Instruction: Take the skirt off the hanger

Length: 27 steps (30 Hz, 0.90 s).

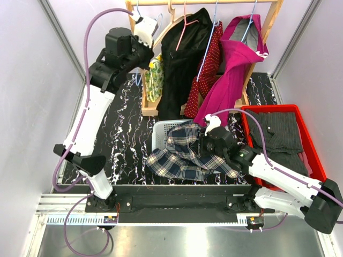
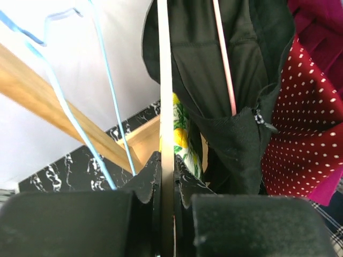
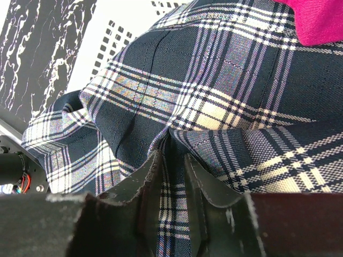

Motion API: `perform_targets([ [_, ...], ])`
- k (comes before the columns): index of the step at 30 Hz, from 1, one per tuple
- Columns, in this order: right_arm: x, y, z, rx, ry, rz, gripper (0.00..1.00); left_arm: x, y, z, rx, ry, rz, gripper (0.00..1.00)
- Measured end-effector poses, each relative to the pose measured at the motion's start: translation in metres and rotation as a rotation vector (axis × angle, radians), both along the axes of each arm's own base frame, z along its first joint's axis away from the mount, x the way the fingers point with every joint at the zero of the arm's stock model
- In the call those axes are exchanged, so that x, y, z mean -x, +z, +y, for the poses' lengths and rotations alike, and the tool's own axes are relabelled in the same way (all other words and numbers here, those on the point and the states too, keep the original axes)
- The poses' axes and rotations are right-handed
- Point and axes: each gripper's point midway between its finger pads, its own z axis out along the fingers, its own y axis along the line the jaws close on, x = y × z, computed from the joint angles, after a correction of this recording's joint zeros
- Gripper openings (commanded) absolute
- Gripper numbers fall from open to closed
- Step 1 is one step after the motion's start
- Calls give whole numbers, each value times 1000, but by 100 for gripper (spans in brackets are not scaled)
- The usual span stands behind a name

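The plaid skirt [image 1: 182,152] lies crumpled across the white basket [image 1: 159,131] and the table in front of it, off the rack. My right gripper [image 1: 199,143] is part open around a fold of the skirt [image 3: 214,91]; in the right wrist view the cloth runs between its fingertips [image 3: 172,160]. Up at the clothes rack my left gripper [image 1: 151,48] is shut on the pale wooden hanger [image 1: 162,27]. In the left wrist view the hanger's bar [image 2: 165,80] passes straight up between the closed jaws of that gripper [image 2: 167,163].
On the wooden rack [image 1: 214,2] hang a black garment [image 1: 179,59], a red polka-dot one [image 1: 206,64], a magenta one [image 1: 236,69] and a floral one [image 1: 155,77]. A red bin [image 1: 270,107] with dark clothes stands at the right. Thin blue hangers [image 2: 110,91] hang beside the left gripper.
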Motion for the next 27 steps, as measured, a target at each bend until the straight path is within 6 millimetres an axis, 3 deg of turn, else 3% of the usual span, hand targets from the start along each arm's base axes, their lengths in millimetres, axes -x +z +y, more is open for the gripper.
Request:
perform_targets([
  [4,0,0,0,0,1,-1,31,13,22,9,13,14,-34,0],
  [7,0,2,0,-4,2,-5,33,33,44,22,29,28,-71,0],
  [11,1,13,3,-30,14,-23,45,82,74,47,61,33,-120,0],
  [13,1,26,8,-69,34,-39,58,111,83,60,81,33,-139,0],
  [15,3,46,23,-154,81,-66,68,144,90,74,104,25,-155,0],
  [17,5,73,41,-273,138,-103,72,175,98,86,129,11,-178,0],
  [21,5,126,83,-535,261,-158,76,214,119,96,176,-31,-227,0],
  [24,-1,144,118,-715,336,-136,79,231,134,97,204,-71,-260,0],
  [27,-13,139,149,-846,378,-79,80,238,135,94,213,-101,-254,0],
])
